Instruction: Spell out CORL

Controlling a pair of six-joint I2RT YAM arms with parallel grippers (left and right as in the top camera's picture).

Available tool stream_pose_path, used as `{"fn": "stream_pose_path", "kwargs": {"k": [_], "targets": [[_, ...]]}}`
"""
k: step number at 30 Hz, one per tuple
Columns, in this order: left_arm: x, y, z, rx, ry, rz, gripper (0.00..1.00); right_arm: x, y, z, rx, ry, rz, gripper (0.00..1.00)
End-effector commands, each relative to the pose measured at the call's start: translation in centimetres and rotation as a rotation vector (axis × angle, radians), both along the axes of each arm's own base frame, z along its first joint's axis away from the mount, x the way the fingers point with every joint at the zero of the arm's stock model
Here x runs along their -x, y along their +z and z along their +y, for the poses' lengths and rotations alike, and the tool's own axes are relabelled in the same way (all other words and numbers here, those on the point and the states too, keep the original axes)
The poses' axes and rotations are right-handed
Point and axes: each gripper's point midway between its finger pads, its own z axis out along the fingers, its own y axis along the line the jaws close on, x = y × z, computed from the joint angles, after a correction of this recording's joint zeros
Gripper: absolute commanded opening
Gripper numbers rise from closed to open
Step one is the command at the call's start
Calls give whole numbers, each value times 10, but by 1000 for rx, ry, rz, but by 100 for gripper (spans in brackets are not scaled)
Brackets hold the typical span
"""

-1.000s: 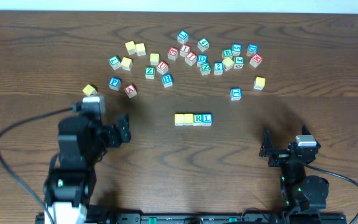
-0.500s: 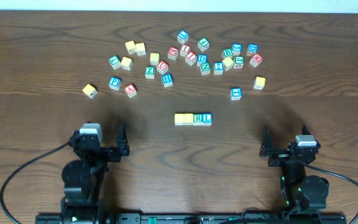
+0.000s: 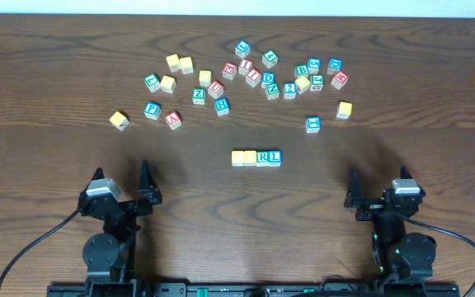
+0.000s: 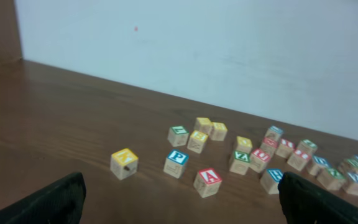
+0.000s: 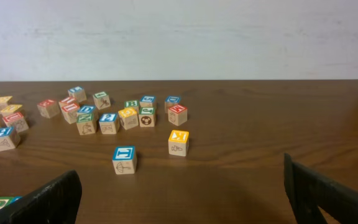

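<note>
- CORL row (image 3: 256,157): four cubes touching in a straight line, mid-table (image 3: 435,140), near side of the pile.
- Two yellow-topped cubes (image 3: 243,157) first, letters unreadable from overhead; then R cube (image 3: 262,157) and L cube (image 3: 275,157).
- Spare letter cubes (image 3: 254,78) scattered farther back, many close together.
- Left tool (image 3: 122,177) and right tool (image 3: 378,186): jaws wide, nothing held, well above the table by the front edge.
- Judgement: spelling looks finished; nothing left unless the yellow pair is wrong.

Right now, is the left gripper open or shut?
Open: the left gripper has its fingers wide apart, with nothing between them.
</note>
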Motion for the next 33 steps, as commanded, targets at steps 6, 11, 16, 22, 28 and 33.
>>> {"fn": "stream_pose_path", "kwargs": {"k": [6, 11, 16, 22, 28, 33], "targets": [[4, -31, 13, 31, 67, 115, 98, 0, 0, -2, 14, -9, -1, 99], [4, -30, 13, 10, 64, 117, 98, 0, 0, -2, 14, -9, -1, 99], [4, -31, 13, 10, 64, 120, 98, 0, 0, -2, 14, -9, -1, 99], [4, -31, 13, 10, 64, 120, 98, 0, 0, -2, 14, -9, -1, 99], [4, -31, 13, 10, 64, 120, 98, 0, 0, -2, 14, -9, -1, 99], [4, -31, 13, 10, 64, 120, 98, 0, 0, -2, 14, -9, -1, 99]]}}
